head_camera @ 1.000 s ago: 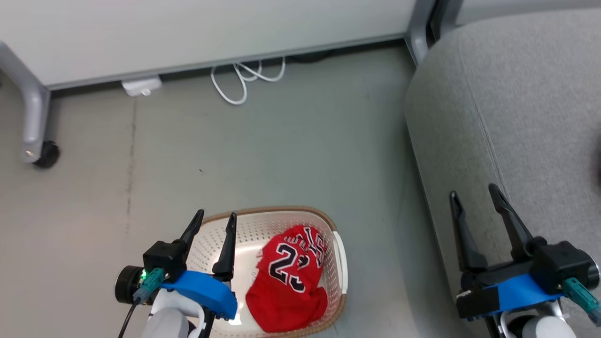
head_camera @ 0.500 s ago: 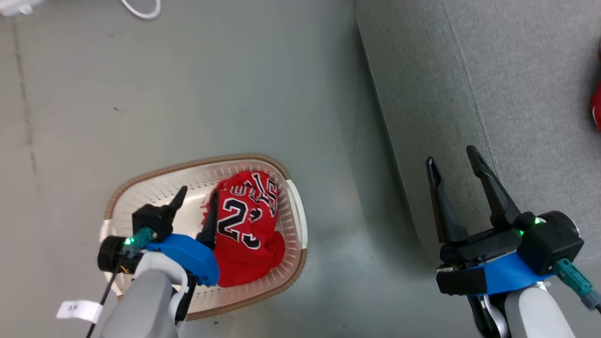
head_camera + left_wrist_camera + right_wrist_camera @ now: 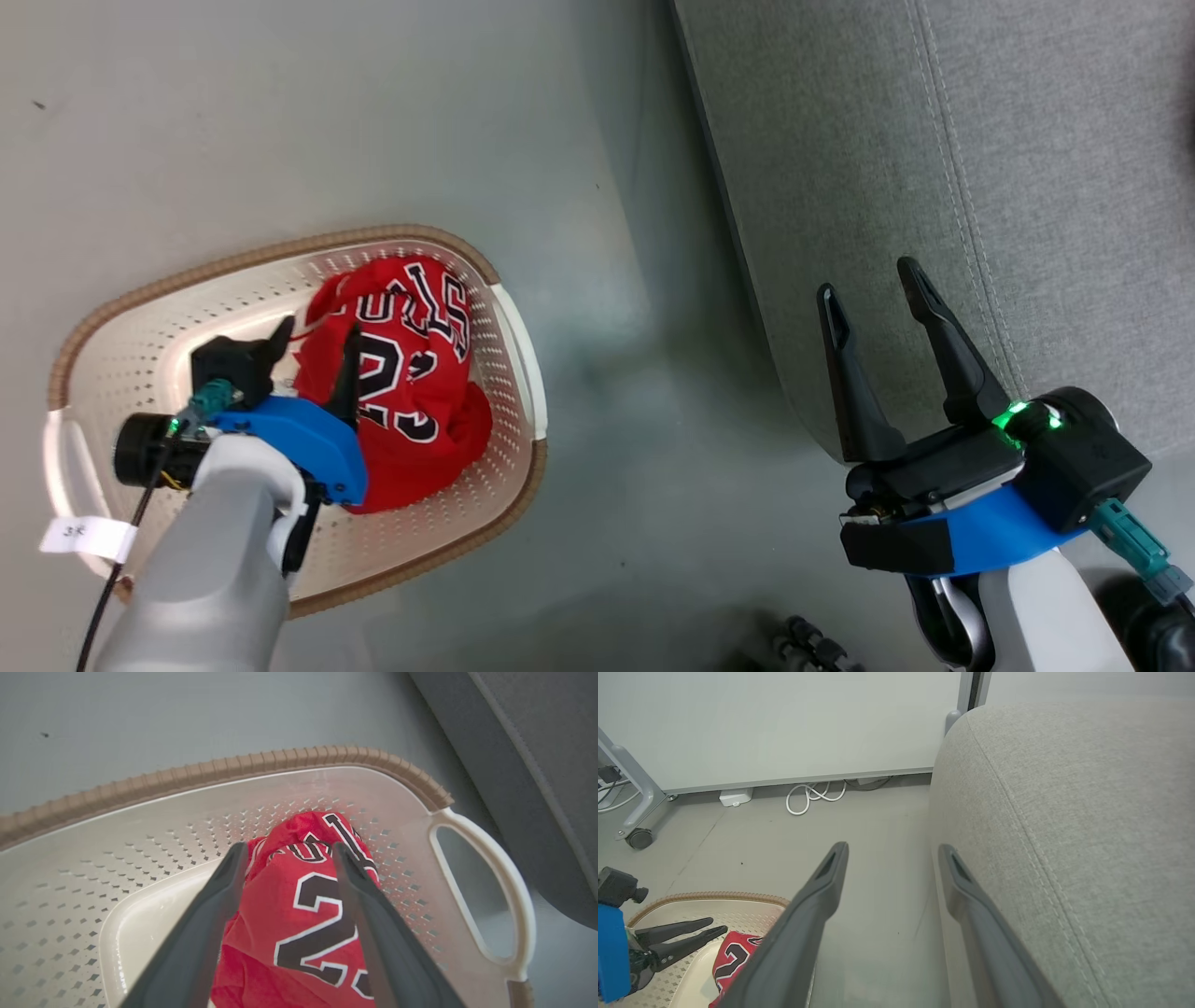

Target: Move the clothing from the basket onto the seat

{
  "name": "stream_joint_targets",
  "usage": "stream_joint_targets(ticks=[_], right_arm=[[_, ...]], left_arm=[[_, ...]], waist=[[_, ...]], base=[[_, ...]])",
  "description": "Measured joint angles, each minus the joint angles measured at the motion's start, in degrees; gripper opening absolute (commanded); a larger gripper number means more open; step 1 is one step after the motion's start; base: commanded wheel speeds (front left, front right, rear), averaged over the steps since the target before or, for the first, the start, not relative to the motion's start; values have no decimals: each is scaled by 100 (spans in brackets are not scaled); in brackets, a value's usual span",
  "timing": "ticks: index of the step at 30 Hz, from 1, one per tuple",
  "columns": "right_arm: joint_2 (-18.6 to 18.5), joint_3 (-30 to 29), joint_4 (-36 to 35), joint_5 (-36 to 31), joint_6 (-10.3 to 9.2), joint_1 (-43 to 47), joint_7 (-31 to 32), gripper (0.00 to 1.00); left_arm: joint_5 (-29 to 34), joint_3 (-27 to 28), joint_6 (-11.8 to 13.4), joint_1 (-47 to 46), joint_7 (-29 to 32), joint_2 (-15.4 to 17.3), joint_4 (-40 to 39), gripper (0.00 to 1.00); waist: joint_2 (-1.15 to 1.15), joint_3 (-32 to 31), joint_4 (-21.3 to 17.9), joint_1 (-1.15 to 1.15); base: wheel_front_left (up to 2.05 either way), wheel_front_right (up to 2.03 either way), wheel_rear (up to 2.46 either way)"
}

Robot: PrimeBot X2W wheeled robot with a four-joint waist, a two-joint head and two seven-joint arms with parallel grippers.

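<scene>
The red jersey (image 3: 401, 373) lay bunched in the end of the basket (image 3: 233, 261) nearest the seat (image 3: 934, 140). Its longer run fell roughly in line with the left gripper (image 3: 317, 331), which hung inside the basket with its fingers spread wide. The left arm was plainly the nearer one. The right gripper (image 3: 868, 285), its fingers equally spread and holding nothing, hovered over the seat's front edge, well apart from the basket.

The left wrist view settled what the head view left vague: the fabric sat directly ahead of the tips and between them, the black numeral framed by the two fingers. Whether the tips touched cloth, I could not tell. The head view gave the wider layout instead — basket on the floor (image 3: 280, 112), seat just beside it on the right. I judged a short push down and forward would put the fingers around the heap.
</scene>
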Motion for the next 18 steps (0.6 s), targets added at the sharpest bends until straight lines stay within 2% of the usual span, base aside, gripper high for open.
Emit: stream_joint_targets(ticks=[12, 18], right_arm=[[0, 194, -37, 193, 0, -151, -43, 100], [0, 275, -69, 323, 0, -204, -45, 100]], left_arm=[[-105, -94, 0, -448, -7, 247, 468, 100], [-176, -169, -1, -526, 185, 245, 724, 100]], waist=[[0, 578, -308, -1], [0, 735, -444, 0]], base=[[0, 0, 0], [0, 0, 0]])
